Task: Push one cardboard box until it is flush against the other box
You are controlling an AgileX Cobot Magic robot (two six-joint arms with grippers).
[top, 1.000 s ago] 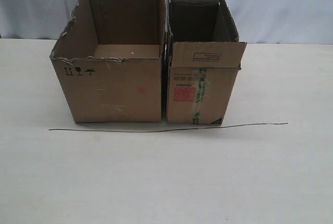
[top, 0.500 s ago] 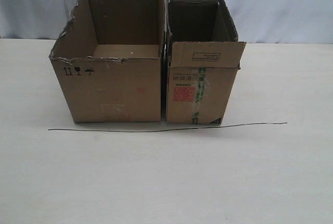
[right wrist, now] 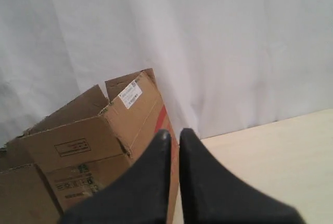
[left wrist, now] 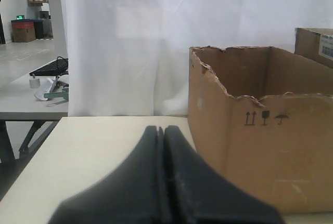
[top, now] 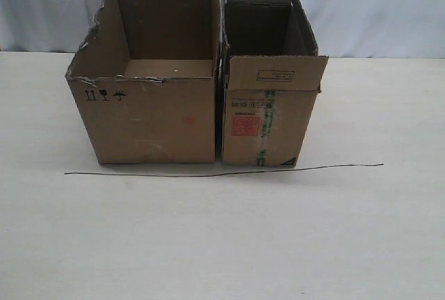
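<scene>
The narrow cardboard box, with a red sticker and green-white tape on its front, stands right beside the wider other box with the torn rim. Only a thin dark slit shows between their front faces. Neither gripper appears in the exterior view. My left gripper is shut and empty, out in front of the other box near its symbol-marked face, apart from it. My right gripper is shut with nothing held, out in front of the boxes, well short of the red-striped side of the cardboard box.
A thin black line runs across the pale table just in front of both boxes. A white curtain hangs behind them. Beyond the curtain's edge, a second table with a keyboard shows in the left wrist view.
The narrow cardboard box has not moved toward the other box. The wide box has stayed where it was.
</scene>
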